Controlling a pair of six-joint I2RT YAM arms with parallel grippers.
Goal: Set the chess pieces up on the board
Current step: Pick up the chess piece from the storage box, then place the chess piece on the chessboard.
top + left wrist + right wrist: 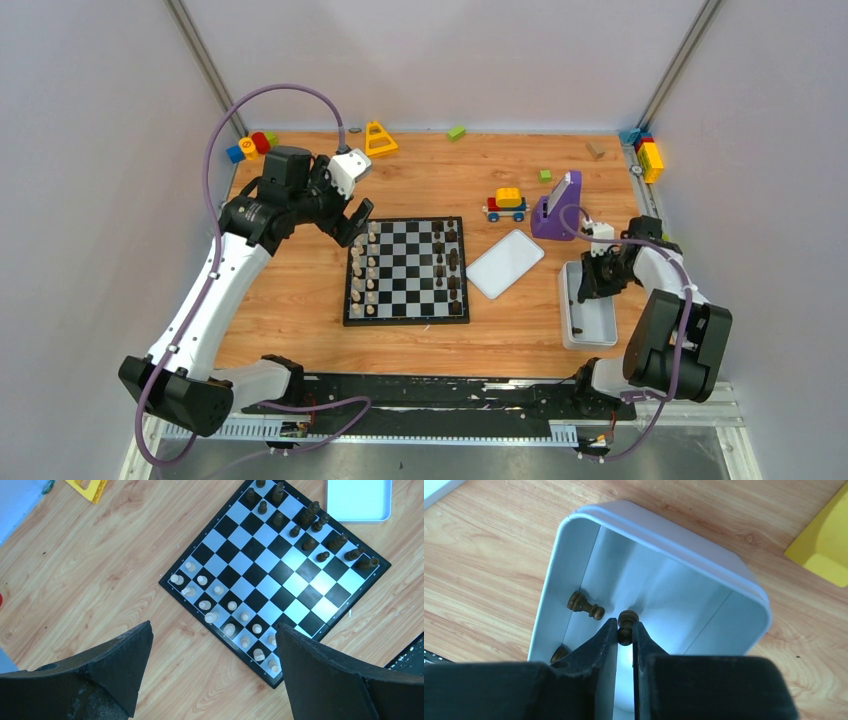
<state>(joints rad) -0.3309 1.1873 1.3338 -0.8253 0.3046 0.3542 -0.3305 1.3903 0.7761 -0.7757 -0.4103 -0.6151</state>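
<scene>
- Along the near edge of the table (300, 330): bases of both arms, left arm reaching far-left, right arm bent over the right side.
- White tray (664, 527), right of the board and nearest the bases: the right gripper (625, 630) reaches down inside it.
- Right gripper: fingers pressed together, pinching a dark pawn (627, 617) just below its round head.
- Same tray, left wall: a second dark pawn (585, 604) lying on its side; part of another dark piece (558, 654) shows beside the left finger.
- Board (405, 322): flat at the table's centre, black and pale checks, thin black rim.
- Cream pieces (232, 606): upright in two rows along the board's left side.
- Dark pieces (309, 544): upright along the board's right side.
- White lid (505, 263): flat on the table between board and tray, one corner touching the board.
- Left gripper (212, 626): fingers spread wide, holding nothing, raised over the board's far-left corner.
- Far half of the table: purple stand (556, 208), toy wagon (507, 204), yellow triangular block (379, 139), green block (456, 132).
</scene>
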